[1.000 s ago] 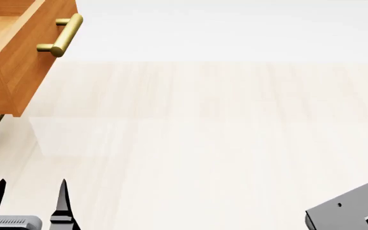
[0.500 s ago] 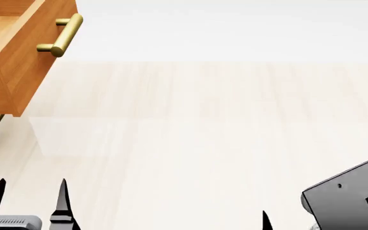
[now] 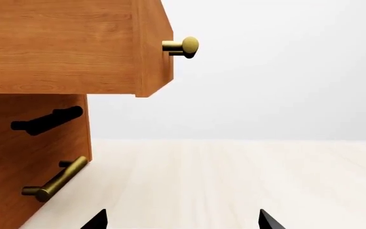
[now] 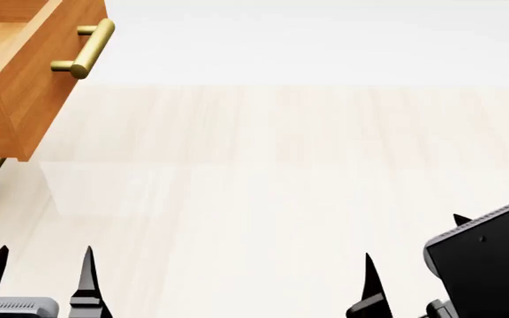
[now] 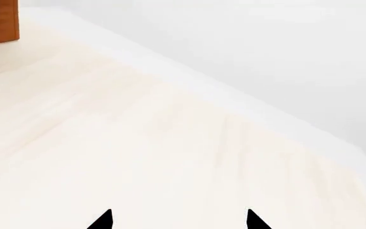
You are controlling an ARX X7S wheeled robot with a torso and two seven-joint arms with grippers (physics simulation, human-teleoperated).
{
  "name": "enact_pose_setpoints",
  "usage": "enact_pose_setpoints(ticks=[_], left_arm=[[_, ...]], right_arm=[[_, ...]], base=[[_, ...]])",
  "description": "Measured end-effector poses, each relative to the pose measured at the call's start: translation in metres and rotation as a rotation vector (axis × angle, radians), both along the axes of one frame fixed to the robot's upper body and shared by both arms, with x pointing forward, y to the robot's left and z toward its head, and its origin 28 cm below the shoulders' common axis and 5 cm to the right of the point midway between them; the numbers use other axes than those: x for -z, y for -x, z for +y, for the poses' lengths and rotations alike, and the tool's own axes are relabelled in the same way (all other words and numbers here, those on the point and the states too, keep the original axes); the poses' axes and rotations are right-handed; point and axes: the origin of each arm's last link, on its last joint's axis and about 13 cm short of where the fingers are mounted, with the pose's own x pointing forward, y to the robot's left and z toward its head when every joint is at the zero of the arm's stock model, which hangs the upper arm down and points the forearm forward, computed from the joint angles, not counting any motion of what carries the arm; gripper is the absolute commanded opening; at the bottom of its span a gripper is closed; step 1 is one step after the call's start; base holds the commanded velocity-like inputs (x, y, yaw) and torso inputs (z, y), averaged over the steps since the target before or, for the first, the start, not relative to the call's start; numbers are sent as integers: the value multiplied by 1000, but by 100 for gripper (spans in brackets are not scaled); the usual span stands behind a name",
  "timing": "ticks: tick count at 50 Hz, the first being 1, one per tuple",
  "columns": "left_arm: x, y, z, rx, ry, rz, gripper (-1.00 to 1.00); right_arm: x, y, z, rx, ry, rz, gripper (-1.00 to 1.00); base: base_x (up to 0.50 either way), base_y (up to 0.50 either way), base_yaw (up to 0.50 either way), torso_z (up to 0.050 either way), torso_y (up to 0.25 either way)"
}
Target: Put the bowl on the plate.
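Right tool (image 4: 413,265) now risen further into head view than a second ago, tips apart, empty; left tool (image 4: 38,271) unmoved, likewise spread. Neither bowl nor plate visible ahead: search pending.

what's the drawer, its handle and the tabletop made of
Drawer: looks like warm orange-brown wood with visible grain, satin finish. Handle: brass-coloured metal by its look, a smooth bar with soft highlights. Tabletop: pale, light wood or laminate with faint streaky grain, matte.
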Motion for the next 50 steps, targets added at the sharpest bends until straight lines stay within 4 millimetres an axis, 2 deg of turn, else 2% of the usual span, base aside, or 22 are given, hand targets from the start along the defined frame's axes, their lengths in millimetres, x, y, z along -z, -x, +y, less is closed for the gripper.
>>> enact_pose_setpoints(ticks=[50], left_arm=[[-1,0,-1,-3,-4,1,100]], right_arm=[[-12,0,3,-63,12,-268,100]], base=[[0,0,0,0,0]])
